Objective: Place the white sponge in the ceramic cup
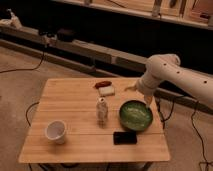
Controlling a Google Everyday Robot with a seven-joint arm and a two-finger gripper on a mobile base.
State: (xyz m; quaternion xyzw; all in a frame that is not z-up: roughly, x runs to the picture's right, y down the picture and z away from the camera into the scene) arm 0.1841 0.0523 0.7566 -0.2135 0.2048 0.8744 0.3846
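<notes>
At the far side of the bench [75, 100] the white sponge [106, 90] lies flat, with a small red thing [102, 83] close against its far edge; whether the two touch I cannot tell. My tool [131, 88] hangs just to the right of the sponge, apart from it, and it is open wide. The cup [55, 131] stands upright near the front left corner, well apart from the sponge, and looks empty. The step in hand, as I judge it, is the grasp. I would bring the tool over the middle of the sponge and close across its shorter side, keeping clear of the red thing so that it is not dragged along. The sponge is soft, so I expect it to give; a firm, low grip should keep it from slipping out. The straight line to the cup runs close to the small bottle [102, 111] standing mid-bench, so I would lift well above its top or swing round its left side. The green bowl [120, 114] and the flat black thing [124, 137] sit to the right and should stay out of the way. The sponge looks about as long as the cup's mouth is wide, so I would lower it end first, centred, before letting go.
</notes>
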